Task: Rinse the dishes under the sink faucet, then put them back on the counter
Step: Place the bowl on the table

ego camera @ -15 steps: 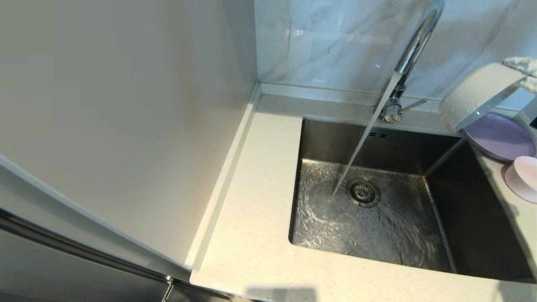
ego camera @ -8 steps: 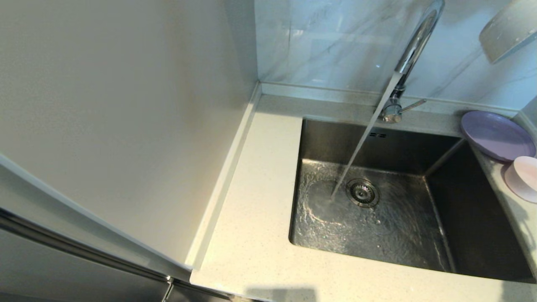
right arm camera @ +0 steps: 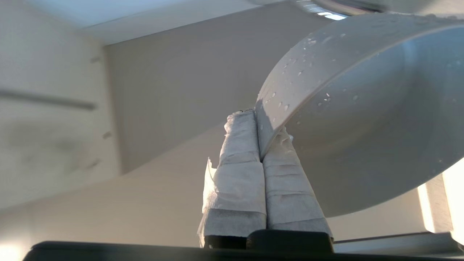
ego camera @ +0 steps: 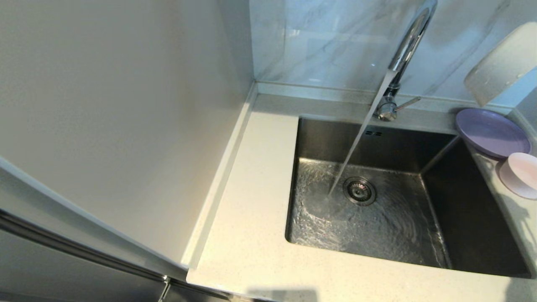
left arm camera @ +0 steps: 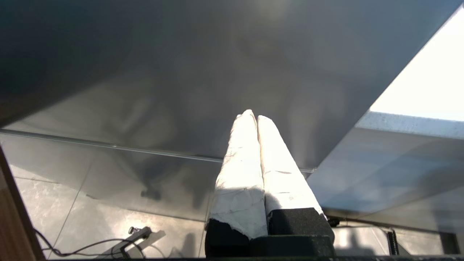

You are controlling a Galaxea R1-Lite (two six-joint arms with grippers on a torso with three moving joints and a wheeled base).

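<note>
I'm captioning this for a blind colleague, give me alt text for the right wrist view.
The right gripper, its fingers wrapped in white tape, is shut on the rim of a whitish bowl held tilted and beaded with water drops. Behind them are pale walls.

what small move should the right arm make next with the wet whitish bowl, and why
Probably lower the whitish bowl, pinched by its rim in the right pincer, onto the speckled counter: it is beaded with drops, and held above the lilac plate, away from the running stream.

Left gripper (left arm camera: 256,117): 2 tapered fingers wrapped in white tape, black mounts at base. Right gripper (right arm camera: 258,119): same white wrap, frayed, wrinkled edges.
</note>
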